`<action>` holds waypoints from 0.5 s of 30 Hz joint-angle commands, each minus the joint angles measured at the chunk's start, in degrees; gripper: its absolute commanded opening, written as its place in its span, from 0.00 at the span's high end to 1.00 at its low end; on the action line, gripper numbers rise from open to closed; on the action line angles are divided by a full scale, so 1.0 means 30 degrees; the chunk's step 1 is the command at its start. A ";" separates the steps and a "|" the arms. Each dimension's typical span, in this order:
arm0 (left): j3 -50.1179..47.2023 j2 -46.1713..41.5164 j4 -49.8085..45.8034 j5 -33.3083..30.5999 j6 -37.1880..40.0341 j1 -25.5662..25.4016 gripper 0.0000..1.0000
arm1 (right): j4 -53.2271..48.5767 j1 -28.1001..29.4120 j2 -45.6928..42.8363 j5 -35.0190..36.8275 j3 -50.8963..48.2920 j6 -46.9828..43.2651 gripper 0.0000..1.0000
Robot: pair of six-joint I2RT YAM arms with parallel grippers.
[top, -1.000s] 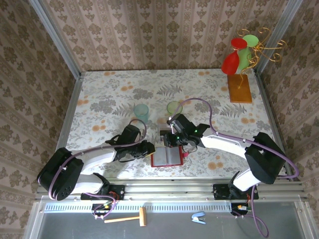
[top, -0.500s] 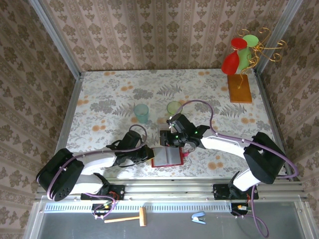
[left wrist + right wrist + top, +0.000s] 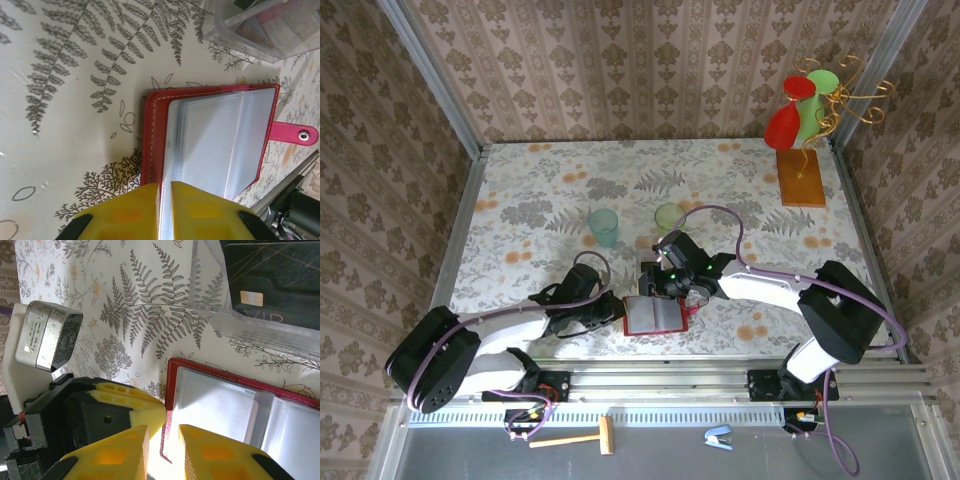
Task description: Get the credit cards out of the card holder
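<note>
Left wrist view: the left end effector (image 3: 165,192) is clenched on a clear pocket leaf (image 3: 220,140) of the open card holder (image 3: 151,135), which lies midway along the surface's (image 3: 530,215) near edge. The right end effector (image 3: 162,440) straddles the holder's border, and I cannot tell whether it grips. Hold the leaf taut and pull along the pocket mouth.

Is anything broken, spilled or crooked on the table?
No, nothing stands out. The card holder lies open, the teal cup and green cup stand upright, and the clear box sits beside it.

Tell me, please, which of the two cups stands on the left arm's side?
The teal cup; the green cup stands to its right.
</note>
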 commanded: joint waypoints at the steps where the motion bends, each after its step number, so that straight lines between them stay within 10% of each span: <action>1: -0.0276 0.0335 0.0021 -0.0220 -0.0050 -0.0131 0.91 | 0.0015 0.0152 0.0175 -0.0318 -0.0196 0.0219 0.78; 15: -0.0254 0.0732 0.0068 -0.0030 0.0182 0.0329 0.93 | 0.0631 0.0193 0.0750 -0.1206 -0.0876 0.1438 0.79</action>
